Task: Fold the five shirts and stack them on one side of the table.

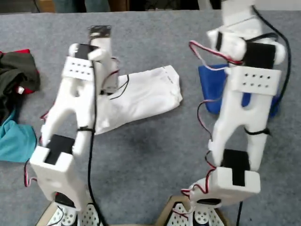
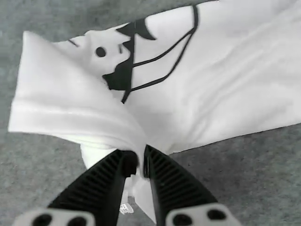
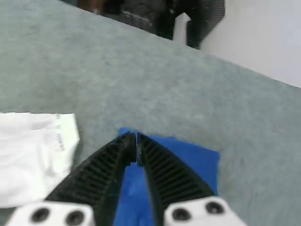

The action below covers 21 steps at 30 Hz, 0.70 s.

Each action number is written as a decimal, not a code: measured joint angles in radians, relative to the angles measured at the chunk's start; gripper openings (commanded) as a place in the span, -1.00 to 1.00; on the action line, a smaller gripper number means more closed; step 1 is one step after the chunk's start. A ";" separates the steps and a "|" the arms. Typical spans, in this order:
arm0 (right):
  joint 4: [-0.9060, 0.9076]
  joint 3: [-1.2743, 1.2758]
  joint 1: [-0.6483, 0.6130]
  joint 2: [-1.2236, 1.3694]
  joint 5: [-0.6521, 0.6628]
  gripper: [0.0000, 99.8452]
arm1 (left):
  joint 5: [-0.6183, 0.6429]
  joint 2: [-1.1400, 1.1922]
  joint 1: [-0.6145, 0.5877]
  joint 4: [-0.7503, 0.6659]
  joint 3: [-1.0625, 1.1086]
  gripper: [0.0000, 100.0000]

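- White shirt [image 2: 225, 70]: one, partly folded, lying at the middle of the surface [image 1: 155, 155]. The left tool [image 2: 137, 159] pinches a bunched fold at its edge.
- Blue shirt [image 3: 188, 169]: one, folded flat, on the right side. The right tool [image 3: 136, 141] is pressed together over its far edge.
- Heap at the left edge, unfolded: dark cloth [image 1: 16, 70], red cloth [image 1: 21, 51] and teal cloth [image 1: 16, 141], one of each.
- The surface has a grey, carpet-like covering.
- Room: dark furniture [image 3: 141, 14] stands beyond the far edge.
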 measured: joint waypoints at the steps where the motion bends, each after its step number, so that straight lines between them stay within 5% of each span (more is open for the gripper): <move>1: -0.006 0.000 0.026 -0.002 0.000 -0.97 | 0.012 0.000 0.029 -0.014 -0.014 -0.94; 8: -0.009 -0.002 0.160 -0.002 -0.002 -0.97 | 0.100 0.000 0.195 -0.167 -0.037 -0.94; 21: -0.017 -0.002 0.196 -0.002 -0.002 -0.97 | 0.178 0.155 0.281 -0.500 -0.037 -0.94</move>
